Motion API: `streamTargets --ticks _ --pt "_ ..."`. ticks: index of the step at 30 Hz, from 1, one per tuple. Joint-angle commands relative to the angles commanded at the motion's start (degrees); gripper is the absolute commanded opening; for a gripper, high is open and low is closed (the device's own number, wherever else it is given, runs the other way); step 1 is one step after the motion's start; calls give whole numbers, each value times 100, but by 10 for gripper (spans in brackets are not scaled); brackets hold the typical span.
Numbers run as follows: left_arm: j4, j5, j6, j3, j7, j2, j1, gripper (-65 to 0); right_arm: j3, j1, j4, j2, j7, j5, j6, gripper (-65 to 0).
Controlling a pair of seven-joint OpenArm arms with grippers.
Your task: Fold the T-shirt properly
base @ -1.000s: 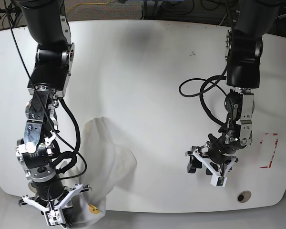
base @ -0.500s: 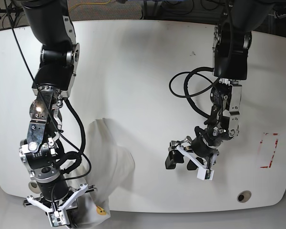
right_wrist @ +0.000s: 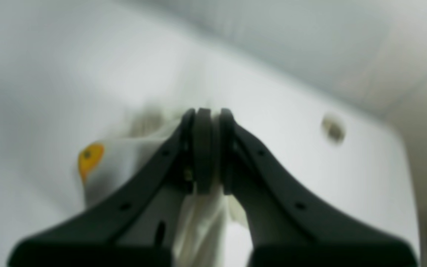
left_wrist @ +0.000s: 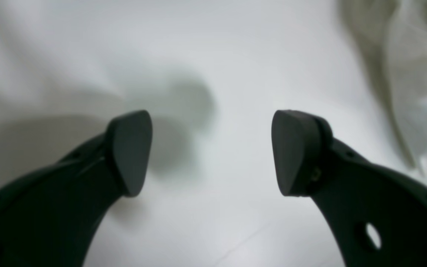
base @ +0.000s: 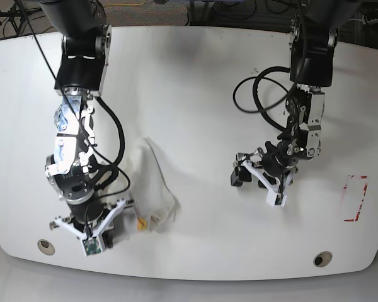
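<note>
black arms, looping cables, white-framed end effectors

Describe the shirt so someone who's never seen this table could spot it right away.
On the white table, look to the near edge on the base view's left, under the right gripper. The T-shirt lies there, a crumpled white heap pinched by that gripper. A small yellow-orange emblem sets it apart from the white tabletop.

My base camera looks steeply down on the whole tabletop [base: 195,82] from above its far edge. Each wrist camera sits close behind its own fingers, aimed along them at the surface (both rather blurred). All three views share the T-shirt [base: 152,189] [left_wrist: 417,92] [right_wrist: 202,218].
</note>
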State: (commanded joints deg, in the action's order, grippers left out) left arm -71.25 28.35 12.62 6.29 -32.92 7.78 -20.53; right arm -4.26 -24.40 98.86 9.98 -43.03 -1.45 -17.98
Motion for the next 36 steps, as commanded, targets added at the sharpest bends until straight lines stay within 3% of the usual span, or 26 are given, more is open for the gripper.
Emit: streamTargets --ticks 9,21,26,36 --pt "-299 0 0 0 -35 9 -9 -172 0 -132 0 -9 0 9 0 -615" --pt "-703 9 18 53 -26 246 -18 -171 35 -519 9 0 9 35 0 -615" --pt "-835 18 308 53 -35 229 -9 -171 44 -668 -9 0 9 44 -9 -615" --pt "-826 18 378 53 -35 211 141 -146 44 -633 -202 -18 9 9 0 -596"
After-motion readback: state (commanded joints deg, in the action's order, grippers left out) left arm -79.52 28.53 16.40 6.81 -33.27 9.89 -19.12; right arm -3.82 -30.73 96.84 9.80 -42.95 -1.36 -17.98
